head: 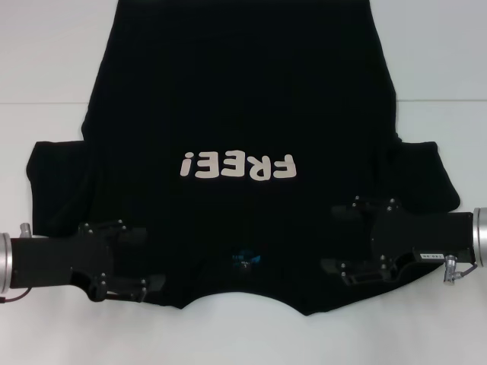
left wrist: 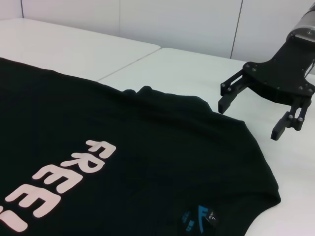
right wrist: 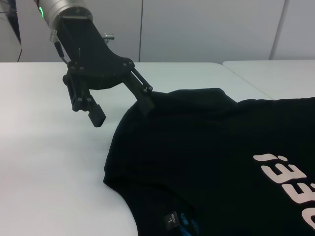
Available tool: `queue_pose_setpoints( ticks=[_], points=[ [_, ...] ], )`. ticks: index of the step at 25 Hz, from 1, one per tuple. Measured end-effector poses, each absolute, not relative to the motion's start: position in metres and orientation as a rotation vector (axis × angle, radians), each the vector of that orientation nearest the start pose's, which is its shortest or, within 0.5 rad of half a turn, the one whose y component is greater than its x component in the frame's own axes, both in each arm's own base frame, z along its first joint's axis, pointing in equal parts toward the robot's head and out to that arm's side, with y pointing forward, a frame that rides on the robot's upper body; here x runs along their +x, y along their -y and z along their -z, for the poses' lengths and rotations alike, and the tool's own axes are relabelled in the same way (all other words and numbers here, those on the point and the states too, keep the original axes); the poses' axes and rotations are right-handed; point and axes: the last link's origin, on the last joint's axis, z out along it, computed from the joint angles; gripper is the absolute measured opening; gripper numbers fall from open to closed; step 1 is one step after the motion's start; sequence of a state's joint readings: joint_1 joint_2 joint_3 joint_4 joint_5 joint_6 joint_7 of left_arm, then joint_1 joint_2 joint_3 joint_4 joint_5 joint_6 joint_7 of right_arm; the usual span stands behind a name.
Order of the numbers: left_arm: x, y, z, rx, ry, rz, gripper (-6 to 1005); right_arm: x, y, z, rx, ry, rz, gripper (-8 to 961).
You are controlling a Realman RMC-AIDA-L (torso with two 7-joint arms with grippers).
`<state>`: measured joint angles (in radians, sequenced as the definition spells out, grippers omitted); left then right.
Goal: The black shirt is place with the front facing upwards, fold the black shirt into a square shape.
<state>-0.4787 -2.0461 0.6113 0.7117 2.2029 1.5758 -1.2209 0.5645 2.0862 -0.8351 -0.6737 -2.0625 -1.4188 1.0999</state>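
The black shirt (head: 243,122) lies flat on the white table (head: 46,61), filling the frame centre, "FREE!" lettering (head: 237,166) face up. Left gripper (head: 141,258), lower left, and right gripper (head: 335,237), lower right, hover over its shoulders, jaws wide, holding nothing.

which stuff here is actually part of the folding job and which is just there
Part of the job:
- black shirt, front up, "FREE!" lettering showing
- left gripper, jaws open at one shoulder
- right gripper, jaws open at the other shoulder

Just there:
- white table
- blue neck label
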Motion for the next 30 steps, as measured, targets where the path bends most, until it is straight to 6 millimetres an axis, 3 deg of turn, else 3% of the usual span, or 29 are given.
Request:
queue_pose_setpoints(
  ticks=[15,24,25,26,30],
  points=[
    [-0.305,-0.313,-0.019,-2.76,0.488,0.416,900,0.258,-0.343,0.023,-2.822,-0.128,-0.384,911],
    [-0.308,-0.327,-0.048,-2.531,1.111,0.569,899,0.259,-0.347,0.022,-2.8,-0.195,-0.379,911],
    [-0.308,-0.327,-0.048,-2.531,1.111,0.569,899,0.259,-0.347,0.022,-2.8,-0.198,-0.378,911],
    [-0.312,-0.334,-0.063,-2.432,1.324,0.573,899,0.259,-0.347,0.022,-2.801,-0.199,-0.378,911],
    [-0.315,-0.341,-0.082,-2.323,1.514,0.572,899,0.259,-0.346,0.022,-2.804,-0.198,-0.381,912]
  ],
)
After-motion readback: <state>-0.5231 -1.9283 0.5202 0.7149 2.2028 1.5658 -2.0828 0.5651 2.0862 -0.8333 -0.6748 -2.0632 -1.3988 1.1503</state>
